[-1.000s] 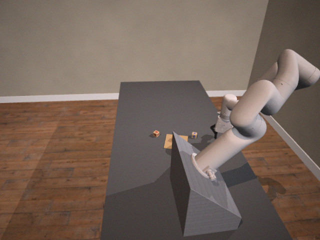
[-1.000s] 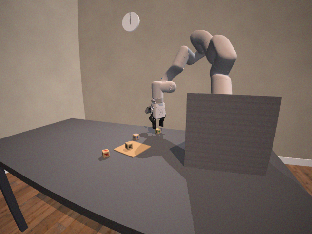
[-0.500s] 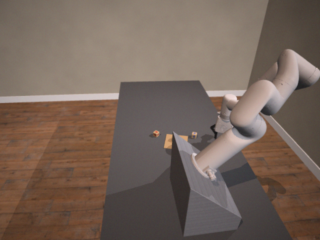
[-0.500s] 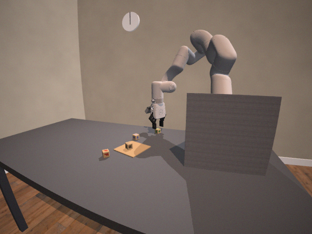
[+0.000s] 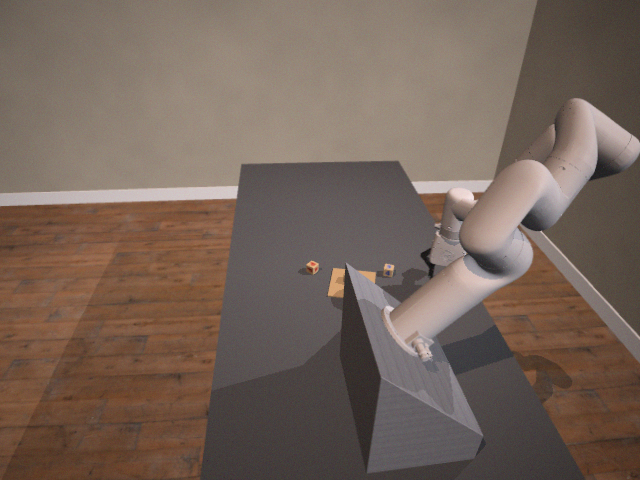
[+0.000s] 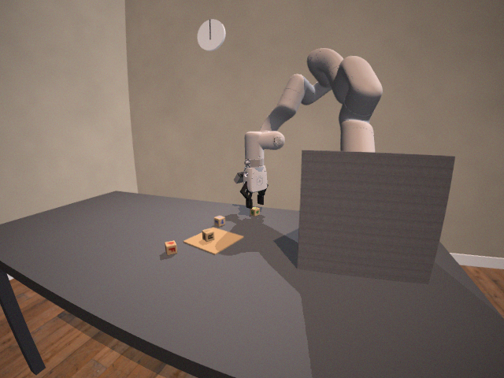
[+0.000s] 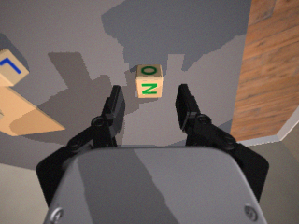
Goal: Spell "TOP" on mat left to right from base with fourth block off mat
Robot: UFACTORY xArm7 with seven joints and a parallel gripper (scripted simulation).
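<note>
Hovering above the table [image 5: 289, 222] [image 6: 122, 227] [image 7: 89, 28], my tool [image 5: 430, 271] [image 6: 255, 203] [image 7: 149, 94] stands wide with nothing between its fingers. Near it sits the green-lettered block [image 6: 254, 211] [image 7: 149, 81], showing O and N, off the mat [image 5: 336, 284] [image 6: 224, 242] [image 7: 23, 117]. The dark-lettered block [image 6: 208, 235] rests on the mat; the blue-lettered block [image 5: 388, 270] [image 6: 219, 220] [image 7: 11, 67] and red-lettered block [image 5: 312, 267] [image 6: 171, 247] lie beside it.

My xArm 7 [image 5: 498, 232] [image 6: 325, 73] arches up from its base and bends down to the wrist. The xArm Gripper [image 5: 430, 273] [image 6: 255, 203] [image 7: 149, 94] points down, its black fingers parted with nothing between them; their height is hard for me to judge.
</note>
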